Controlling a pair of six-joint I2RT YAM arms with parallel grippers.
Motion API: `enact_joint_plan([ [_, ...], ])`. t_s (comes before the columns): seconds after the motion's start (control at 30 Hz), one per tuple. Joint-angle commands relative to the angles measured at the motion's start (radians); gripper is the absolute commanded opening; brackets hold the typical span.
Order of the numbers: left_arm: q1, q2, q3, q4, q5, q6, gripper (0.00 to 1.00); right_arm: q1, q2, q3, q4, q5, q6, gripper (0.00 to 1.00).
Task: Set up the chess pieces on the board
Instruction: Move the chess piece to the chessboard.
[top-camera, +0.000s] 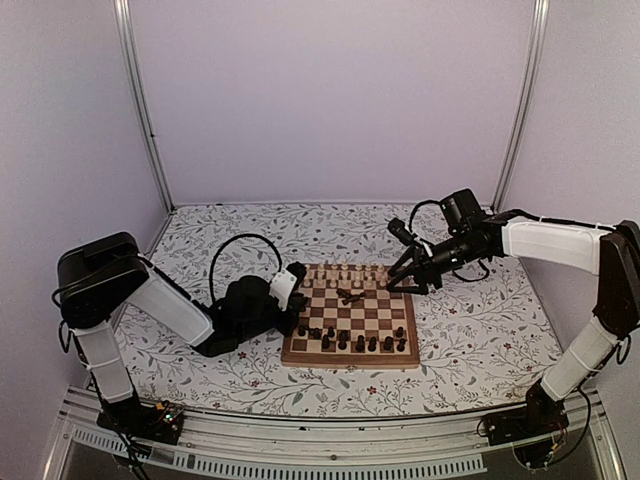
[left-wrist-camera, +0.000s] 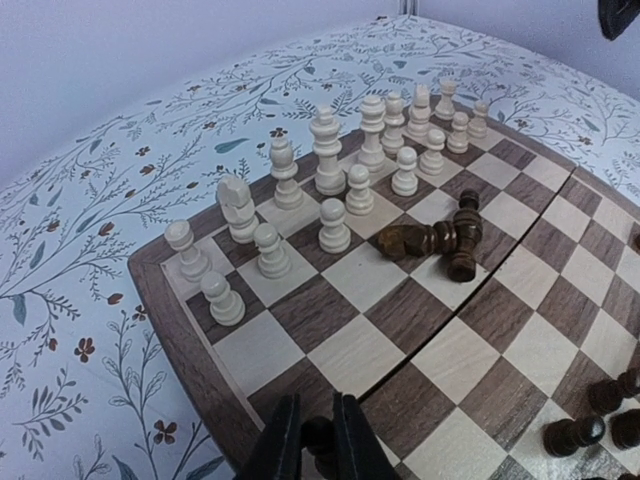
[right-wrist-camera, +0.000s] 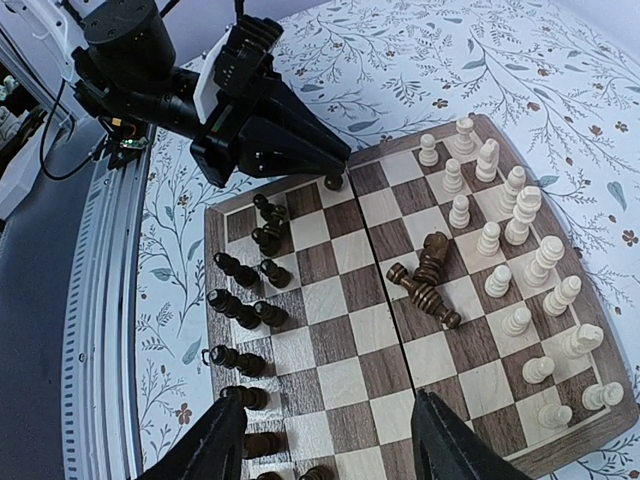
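The board (top-camera: 390, 356) lies mid-table. Cream pieces (top-camera: 345, 275) stand in two rows along its far side; they also show in the left wrist view (left-wrist-camera: 330, 165). Dark pieces (top-camera: 350, 342) stand along the near side. A few dark pieces (left-wrist-camera: 440, 238) lie toppled mid-board, also seen in the right wrist view (right-wrist-camera: 425, 280). My left gripper (left-wrist-camera: 318, 440) is at the board's left edge, shut on a dark piece (left-wrist-camera: 320, 432) that stands over a light square. My right gripper (right-wrist-camera: 335, 450) is open and empty above the board's right side.
The floral table surface (top-camera: 470, 330) surrounds the board. The left arm's black wrist (right-wrist-camera: 250, 130) leans over the board's left rim. Purple walls enclose the back and sides. A metal rail (top-camera: 300, 440) runs along the near edge.
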Motion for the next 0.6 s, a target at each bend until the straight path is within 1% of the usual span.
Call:
enact_joint_plan([
  [0.0, -0.016, 0.012, 0.005, 0.008, 0.002, -0.003, 0.16, -0.004, 0.013, -0.012, 0.015, -0.004, -0.013, 0.59],
  [0.1, -0.019, 0.005, 0.006, -0.003, 0.000, -0.004, 0.20, -0.005, 0.014, -0.011, 0.014, -0.004, -0.012, 0.59],
  [0.37, -0.024, -0.057, 0.027, -0.082, -0.008, -0.015, 0.27, -0.004, 0.009, -0.011, 0.013, -0.008, -0.013, 0.59],
  [0.47, -0.016, -0.092, 0.070, -0.189, 0.016, -0.051, 0.32, -0.005, 0.007, -0.014, 0.013, -0.010, -0.013, 0.59],
  [0.57, 0.003, -0.099, 0.162, -0.385, 0.097, -0.094, 0.36, -0.005, 0.003, -0.017, 0.013, -0.013, -0.015, 0.59],
])
